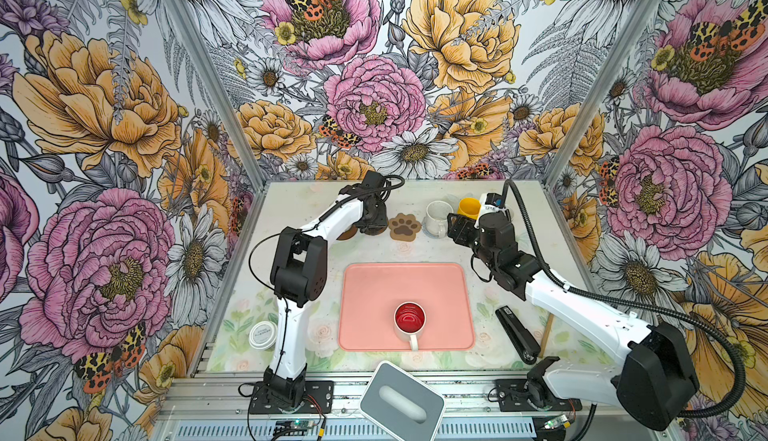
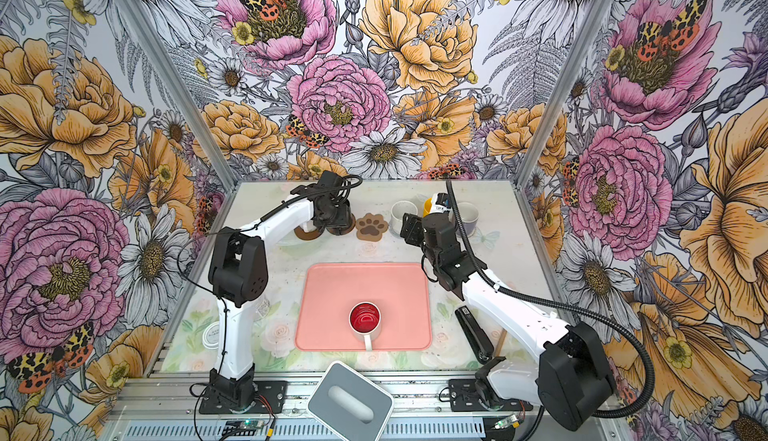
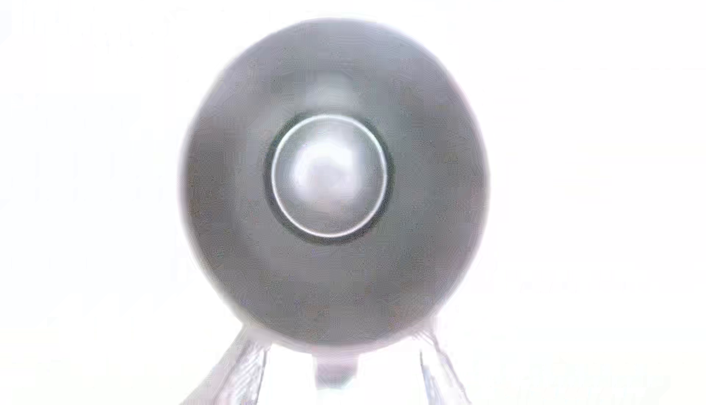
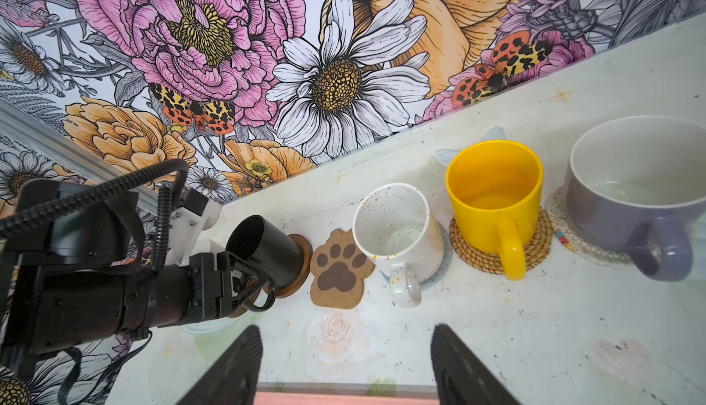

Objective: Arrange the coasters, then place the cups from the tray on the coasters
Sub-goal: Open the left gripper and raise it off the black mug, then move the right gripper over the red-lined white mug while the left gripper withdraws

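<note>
Looking down into the black cup point(image 3: 332, 178), I see its handle point(image 3: 336, 368) lying loose between the spread fingers of my left gripper point(image 3: 340, 361), which is open. The cup point(image 4: 267, 250) stands on a brown disc coaster point(image 4: 300, 265). Beside it the tan paw coaster point(image 4: 340, 269) is bare. The speckled cup point(image 4: 397, 231), yellow cup point(image 4: 493, 193) on the rattan coaster point(image 4: 466, 254) and lavender cup point(image 4: 642, 193) follow in the back row. My right gripper point(image 4: 345, 368) hangs open and empty before them. The red-inside cup point(image 1: 409, 318) stands on the pink tray point(image 1: 365, 285).
A black stapler point(image 1: 517, 335) and a thin wooden stick point(image 1: 547, 331) lie right of the tray. A white-lidded jar point(image 1: 262, 335) stands front left, a grey-white box with an oval slot point(image 1: 401, 401) at the front edge. A second brown disc point(image 2: 307, 235) shows beside the left gripper.
</note>
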Controlling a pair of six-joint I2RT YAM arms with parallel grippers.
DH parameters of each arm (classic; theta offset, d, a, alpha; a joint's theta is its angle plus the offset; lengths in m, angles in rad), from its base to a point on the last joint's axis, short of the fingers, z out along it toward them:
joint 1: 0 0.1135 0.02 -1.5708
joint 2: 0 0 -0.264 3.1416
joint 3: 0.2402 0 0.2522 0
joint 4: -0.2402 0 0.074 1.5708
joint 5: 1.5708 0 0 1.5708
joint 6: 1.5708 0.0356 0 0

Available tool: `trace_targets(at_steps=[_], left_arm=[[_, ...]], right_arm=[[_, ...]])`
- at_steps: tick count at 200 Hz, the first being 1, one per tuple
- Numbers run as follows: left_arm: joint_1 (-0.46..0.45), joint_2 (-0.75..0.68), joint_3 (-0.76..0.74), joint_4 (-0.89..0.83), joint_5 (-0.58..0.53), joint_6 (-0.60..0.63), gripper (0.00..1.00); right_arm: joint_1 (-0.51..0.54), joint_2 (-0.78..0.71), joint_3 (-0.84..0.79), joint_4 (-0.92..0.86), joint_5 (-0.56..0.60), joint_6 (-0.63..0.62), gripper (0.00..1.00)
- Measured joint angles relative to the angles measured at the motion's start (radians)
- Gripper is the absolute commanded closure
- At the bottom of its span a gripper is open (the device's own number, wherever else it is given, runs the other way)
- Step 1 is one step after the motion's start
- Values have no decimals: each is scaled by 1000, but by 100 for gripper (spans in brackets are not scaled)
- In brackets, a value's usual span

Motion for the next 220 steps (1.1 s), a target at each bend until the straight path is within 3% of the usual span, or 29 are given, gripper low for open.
trace_targets(at_steps=[63,121,147,191,220], left_arm=[[0,-186,-69,14,-1,0,33],[-34,-475,-273,115,-61,-37,26],[-89,-578,-332,169,-108,-58,23],[-278,-674,-424,203,-233,-16,17],[-313,-752,-526,254,-267,-5,14]], right_arm=[[3,0,0,-6,-34,3,28],[71,47,70,-67,-35,-2,28],[117,85,124,-86,-34,-8,28],[188,123,179,-142,-26,-28,27],[233,127,208,-186,-10,-43,26]])
